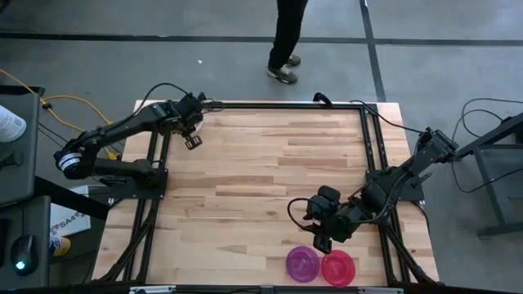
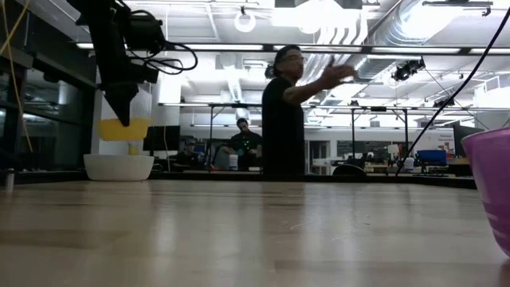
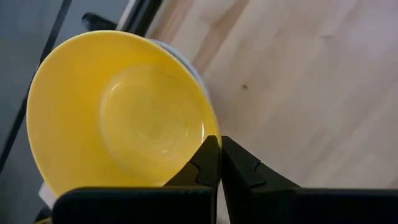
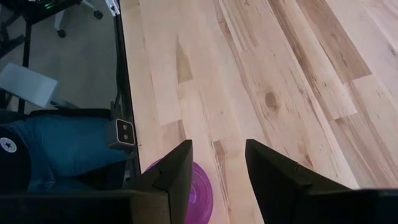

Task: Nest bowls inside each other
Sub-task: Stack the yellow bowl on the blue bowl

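At the table's far left corner my left gripper (image 2: 125,119) is shut on the yellow bowl (image 3: 118,118). It holds that bowl just over the white bowl (image 2: 119,166), which stands on the table. In the left wrist view a pale rim (image 3: 194,67) peeks out behind the yellow bowl. In the high view the left arm (image 1: 189,129) covers both bowls. The purple bowl (image 1: 302,263) and the red bowl (image 1: 337,268) stand side by side at the near edge. My right gripper (image 1: 321,242) hovers open above the table beside the purple bowl (image 4: 198,186), touching nothing. My left gripper pinches the yellow bowl's rim (image 3: 204,138) between its two fingers, one on the inner wall and one outside. The fingers slant down onto it from above. The bowl hangs roughly level with its mouth up, clear of the table, right above the white bowl.
A black frame rail (image 3: 134,18) runs along the table's edge close to the held bowl. The wide wooden middle of the table (image 1: 270,171) is bare. A person (image 1: 288,41) stands beyond the far edge, and another person's leg and shoe (image 4: 37,152) show beside the table.
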Robot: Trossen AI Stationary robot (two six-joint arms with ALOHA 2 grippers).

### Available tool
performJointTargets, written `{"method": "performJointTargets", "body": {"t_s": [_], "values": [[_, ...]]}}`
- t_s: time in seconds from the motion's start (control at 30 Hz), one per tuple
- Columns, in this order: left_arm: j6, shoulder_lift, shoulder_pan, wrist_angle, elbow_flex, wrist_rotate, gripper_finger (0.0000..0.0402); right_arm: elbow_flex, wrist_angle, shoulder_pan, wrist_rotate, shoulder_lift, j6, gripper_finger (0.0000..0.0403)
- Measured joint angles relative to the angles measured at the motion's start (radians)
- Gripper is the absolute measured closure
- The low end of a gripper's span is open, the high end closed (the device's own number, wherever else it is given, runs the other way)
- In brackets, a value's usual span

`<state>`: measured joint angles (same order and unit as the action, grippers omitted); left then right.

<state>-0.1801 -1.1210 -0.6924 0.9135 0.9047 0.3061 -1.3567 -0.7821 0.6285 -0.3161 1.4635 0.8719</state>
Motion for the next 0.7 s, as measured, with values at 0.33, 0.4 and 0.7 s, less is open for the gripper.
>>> {"method": "performJointTargets", "body": {"t_s": [0.33,0.4,0.7], "values": [[-0.033,-0.009,-0.14,-0.047,0.0,-0.105,0.0401,0.0,0.0,0.0,0.0,0.0,0.0,0.0261],[-0.033,-0.021,-0.157,-0.053,0.0,-0.108,0.0401,0.0,0.0,0.0,0.0,0.0,0.0,0.0261],[-0.033,-0.108,-0.18,-0.09,0.0,-0.106,0.0401,0.0,-0.001,0.0,0.002,0.0,-0.003,0.0261]]}}
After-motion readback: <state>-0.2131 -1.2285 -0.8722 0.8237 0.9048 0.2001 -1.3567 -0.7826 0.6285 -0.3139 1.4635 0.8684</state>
